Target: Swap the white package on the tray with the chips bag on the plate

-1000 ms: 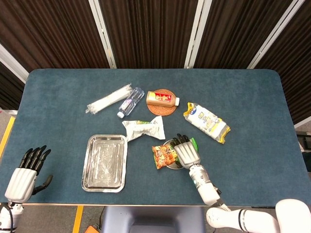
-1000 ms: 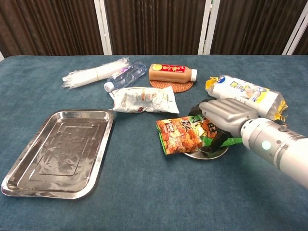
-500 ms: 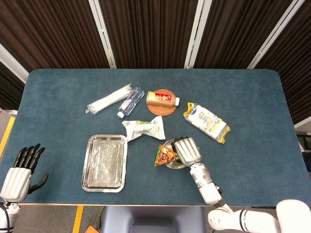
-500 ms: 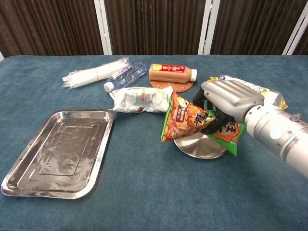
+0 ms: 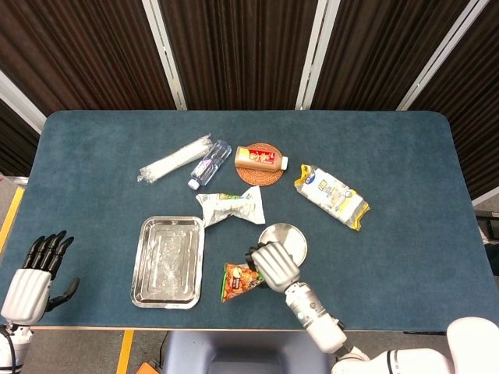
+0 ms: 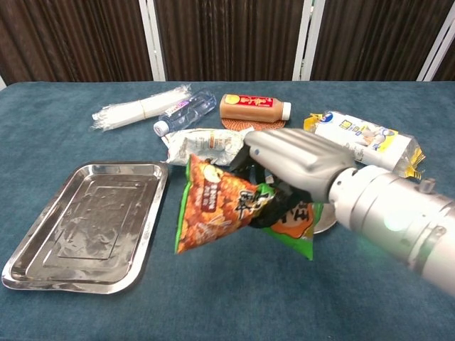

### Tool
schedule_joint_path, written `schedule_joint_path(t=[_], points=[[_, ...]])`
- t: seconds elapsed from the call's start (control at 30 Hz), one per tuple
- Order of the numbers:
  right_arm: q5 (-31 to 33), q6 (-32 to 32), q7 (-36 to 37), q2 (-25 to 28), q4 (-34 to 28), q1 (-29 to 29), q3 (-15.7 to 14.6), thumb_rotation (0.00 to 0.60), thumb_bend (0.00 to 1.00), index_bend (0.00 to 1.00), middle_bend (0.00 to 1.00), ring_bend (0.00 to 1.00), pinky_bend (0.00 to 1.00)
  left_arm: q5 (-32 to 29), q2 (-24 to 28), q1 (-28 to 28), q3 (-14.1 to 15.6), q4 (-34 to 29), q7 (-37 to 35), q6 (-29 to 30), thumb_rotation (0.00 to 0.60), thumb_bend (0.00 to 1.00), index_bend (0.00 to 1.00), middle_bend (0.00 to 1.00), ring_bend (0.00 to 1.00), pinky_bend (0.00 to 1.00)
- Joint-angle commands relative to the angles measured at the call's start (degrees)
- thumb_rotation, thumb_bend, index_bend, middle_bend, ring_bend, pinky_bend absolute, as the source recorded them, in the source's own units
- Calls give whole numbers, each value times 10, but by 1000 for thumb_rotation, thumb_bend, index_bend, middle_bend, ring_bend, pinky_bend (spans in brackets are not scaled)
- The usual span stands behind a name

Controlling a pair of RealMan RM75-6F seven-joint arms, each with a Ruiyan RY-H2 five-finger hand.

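Carrying chips bag (image 6: 217, 209) in right hand (image 5: 268, 266), gripped tight, now off plate (image 5: 284, 239), heading toward empty tray (image 5: 168, 261); left hand (image 5: 35, 273) idle, holding nothing.

Head view: high, looks steeply down, far, whole surface (image 5: 390, 257) visible. Chest view: low, faces forward across surface toward curtains (image 6: 227, 35), close. Shared: tray (image 5: 168, 261), plate (image 5: 284, 240), items at surface centre.
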Motion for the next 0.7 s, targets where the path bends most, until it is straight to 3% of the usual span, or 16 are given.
schedule_joint_path(t=[0.03, 0.13, 0.2, 0.27, 0.3, 0.37, 0.43, 0.57, 0.63, 0.7], points=[[16, -8, -32, -53, 29, 17, -9, 600, 392, 811, 648, 611, 677, 1, 4, 2, -2, -1, -7, 4, 600, 358, 0, 0, 0, 36], [33, -14, -42, -86, 56, 23, -11, 600, 392, 771, 648, 608, 671, 2, 7, 3, -1, 0, -14, 3, 600, 358, 0, 0, 0, 36], [41, -22, -45, -99, 70, 28, -14, 600, 392, 650, 628, 576, 642, 1, 7, 4, -3, 2, -17, 1, 600, 358, 0, 0, 0, 36], [59, -36, -55, -97, 71, 33, -15, 600, 392, 330, 467, 407, 491, 0, 7, 4, -3, 3, -18, -1, 600, 358, 0, 0, 0, 36], [74, -44, -62, -89, 64, 36, -15, 600, 382, 163, 329, 273, 365, -1, 7, 4, -4, 3, -19, -3, 600, 357, 0, 0, 0, 36], [107, -62, -72, -57, 33, 43, -9, 600, 331, 12, 117, 78, 161, -2, 7, 4, -4, 3, -18, -6, 600, 357, 0, 0, 0, 36], [121, -69, -64, -23, -1, 44, -3, 600, 250, 0, 9, 0, 32, -5, 8, 4, -5, 4, -17, -9, 600, 357, 0, 0, 0, 36], [122, -69, -52, 8, -24, 41, 0, 600, 183, 0, 0, 0, 0, -6, 8, 5, -6, 5, -18, -10, 600, 357, 0, 0, 0, 36], [125, -66, 0, 87, -56, 22, 16, 600, 161, 0, 0, 0, 0, -9, 9, 5, -9, 5, -17, -10, 600, 357, 0, 0, 0, 36], [133, -80, 45, 126, -69, 16, 31, 600, 156, 0, 0, 0, 0, -9, 9, 4, -9, 5, -16, -13, 600, 357, 0, 0, 0, 36]])
